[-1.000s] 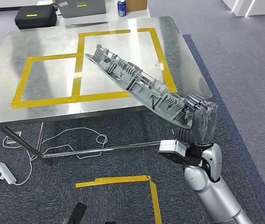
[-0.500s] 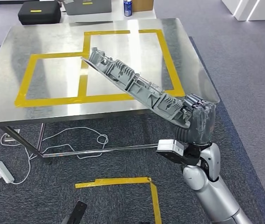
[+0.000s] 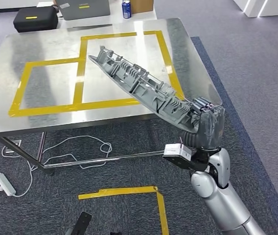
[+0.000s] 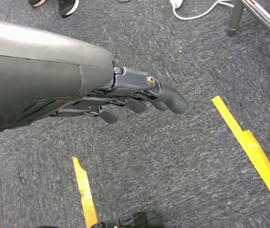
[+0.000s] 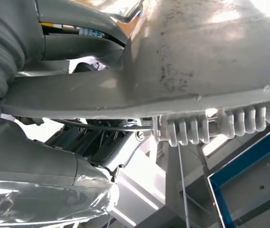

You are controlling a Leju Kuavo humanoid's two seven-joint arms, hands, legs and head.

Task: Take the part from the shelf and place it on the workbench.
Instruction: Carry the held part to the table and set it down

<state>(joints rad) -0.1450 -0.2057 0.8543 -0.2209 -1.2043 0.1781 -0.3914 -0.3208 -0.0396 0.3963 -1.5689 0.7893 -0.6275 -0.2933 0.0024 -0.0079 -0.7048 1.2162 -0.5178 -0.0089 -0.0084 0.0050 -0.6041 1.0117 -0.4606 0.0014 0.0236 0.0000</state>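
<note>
Now the right hand grips one end of the long grey part, held slanting above the workbench, seemingly clear of it. Next: lower it flat and let go. Left hand hangs loosely spread, holding nothing.

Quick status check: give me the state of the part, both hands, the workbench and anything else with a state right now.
Part: held at one end, tilted, raised above the workbench, not set down.
Right hand: grips the part's near end.
Left hand: holds nothing, fingers extended, above the carpet.
Workbench: bare steel inside the yellow tape squares.
Can: upright on the far table.
Black case: closed.
</note>
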